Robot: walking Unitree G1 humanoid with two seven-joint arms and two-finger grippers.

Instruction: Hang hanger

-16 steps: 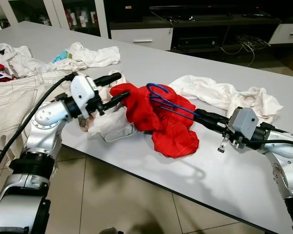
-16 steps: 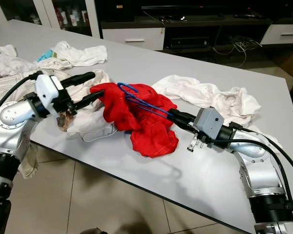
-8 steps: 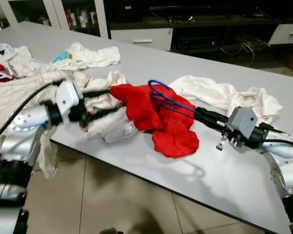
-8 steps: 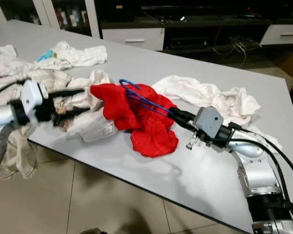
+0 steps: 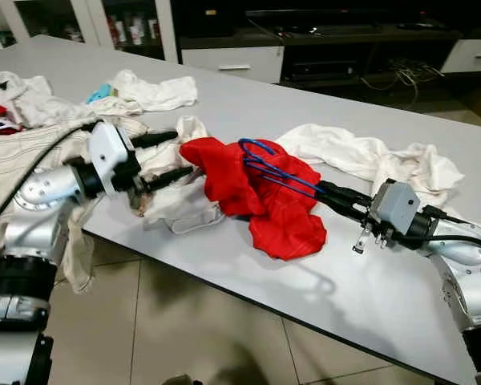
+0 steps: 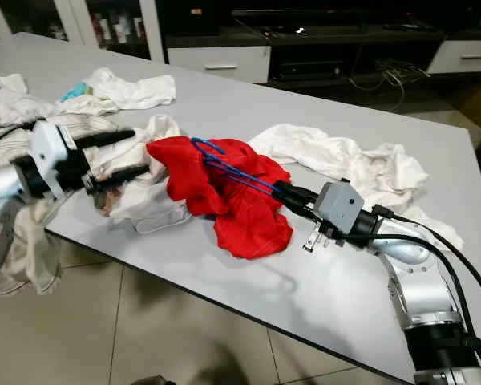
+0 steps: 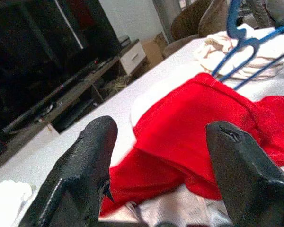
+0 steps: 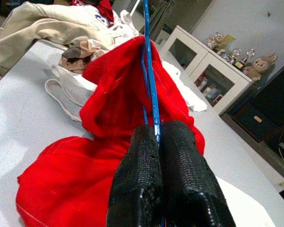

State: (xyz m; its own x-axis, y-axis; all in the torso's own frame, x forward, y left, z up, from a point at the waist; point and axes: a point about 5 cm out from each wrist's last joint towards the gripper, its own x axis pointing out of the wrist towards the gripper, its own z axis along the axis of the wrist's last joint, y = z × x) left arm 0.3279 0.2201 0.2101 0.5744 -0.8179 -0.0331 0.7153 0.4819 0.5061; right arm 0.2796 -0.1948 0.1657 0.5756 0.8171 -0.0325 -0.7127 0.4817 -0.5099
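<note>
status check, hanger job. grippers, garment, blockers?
Right gripper shut on blue hanger. Left gripper open beside red garment, not gripping. Hanger's far end is inside the garment; white clothes crowd the table.

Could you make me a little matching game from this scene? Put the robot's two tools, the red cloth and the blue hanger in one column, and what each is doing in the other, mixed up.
Things:
1. left tool
2. right tool
3. crumpled red cloth garment
4. thin blue wire hanger

States:
A. lies heaped on the grey table
B. fingers open, beside the red garment's edge
C. pinched at one end, the other end inside the red garment
D. fingers shut on a blue wire

Pairs: 1-B, 2-D, 3-A, 4-C
</note>
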